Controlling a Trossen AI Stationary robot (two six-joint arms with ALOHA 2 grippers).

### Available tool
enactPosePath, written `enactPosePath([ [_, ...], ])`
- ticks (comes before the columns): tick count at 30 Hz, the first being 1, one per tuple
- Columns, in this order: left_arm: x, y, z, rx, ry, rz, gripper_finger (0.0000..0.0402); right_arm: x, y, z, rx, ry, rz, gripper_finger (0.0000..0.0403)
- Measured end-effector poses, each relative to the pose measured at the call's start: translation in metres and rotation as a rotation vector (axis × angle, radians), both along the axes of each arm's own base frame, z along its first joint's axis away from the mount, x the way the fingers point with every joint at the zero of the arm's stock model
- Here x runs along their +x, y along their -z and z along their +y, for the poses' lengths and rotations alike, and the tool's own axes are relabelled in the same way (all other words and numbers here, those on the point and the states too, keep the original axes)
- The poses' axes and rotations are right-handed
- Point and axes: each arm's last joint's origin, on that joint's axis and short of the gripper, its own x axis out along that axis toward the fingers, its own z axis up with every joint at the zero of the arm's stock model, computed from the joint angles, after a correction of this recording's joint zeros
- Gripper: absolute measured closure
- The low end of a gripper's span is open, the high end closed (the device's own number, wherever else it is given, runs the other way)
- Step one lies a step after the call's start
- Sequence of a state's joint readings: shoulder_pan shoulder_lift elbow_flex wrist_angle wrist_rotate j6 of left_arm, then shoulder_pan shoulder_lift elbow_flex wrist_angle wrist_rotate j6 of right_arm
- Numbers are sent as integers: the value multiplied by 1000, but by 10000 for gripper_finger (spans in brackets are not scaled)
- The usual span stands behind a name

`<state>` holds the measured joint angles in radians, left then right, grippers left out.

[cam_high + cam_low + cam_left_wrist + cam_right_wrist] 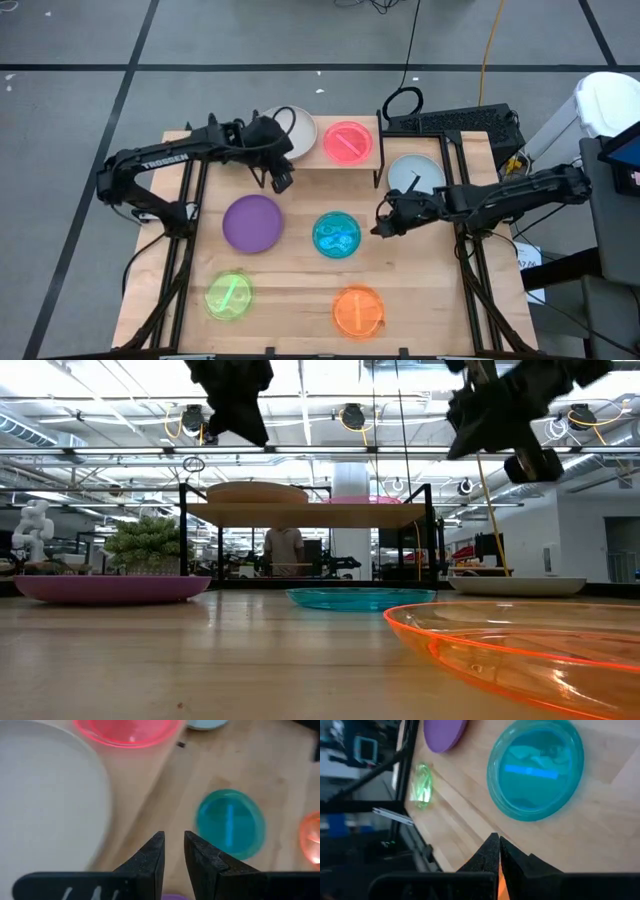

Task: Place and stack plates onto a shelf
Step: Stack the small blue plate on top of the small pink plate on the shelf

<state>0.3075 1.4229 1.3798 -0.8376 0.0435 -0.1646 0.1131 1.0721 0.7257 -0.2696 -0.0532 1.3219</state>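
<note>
A cream-white plate point(297, 126) and a translucent hot pink plate point(348, 141) lie side by side on the low wooden shelf point(330, 165). The purple point(252, 222), blue point(337, 234), green point(229, 296), orange point(358, 311) and grey-blue point(415, 174) plates lie flat on the table. No pale pink plate shows. My left gripper point(281, 181) hovers over the shelf's near edge beside the cream plate point(45, 795), its fingers a little apart point(173, 851) and empty. My right gripper point(383, 224) hangs shut point(498, 851) above the table between the blue and grey-blue plates.
Dark metal frame rails point(186, 230) run along the table's left and right sides. A keyboard point(450, 121) and a cable loop point(402, 101) lie past the shelf. Bare wood point(295, 290) shows between the plates. A person point(285, 550) stands in the room beyond.
</note>
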Motion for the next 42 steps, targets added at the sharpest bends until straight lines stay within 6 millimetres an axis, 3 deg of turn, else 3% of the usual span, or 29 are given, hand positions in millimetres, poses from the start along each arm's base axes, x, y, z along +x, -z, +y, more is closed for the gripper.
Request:
enactPosePath([
  [10, 18, -4, -56, -103, 37, -90, 325, -14, 48, -6, 8, 99, 48, 341],
  [17, 22, -7, -83, -94, -8, -135, 325, -3, 72, -4, 61, 140, 42, 276],
  [30, 25, -7, -110, -88, -38, -175, 325, 17, 105, -8, 80, 122, 106, 258],
  [42, 25, -7, -110, -26, -44, -175, 325, 28, 126, -14, 92, 160, 112, 259],
])
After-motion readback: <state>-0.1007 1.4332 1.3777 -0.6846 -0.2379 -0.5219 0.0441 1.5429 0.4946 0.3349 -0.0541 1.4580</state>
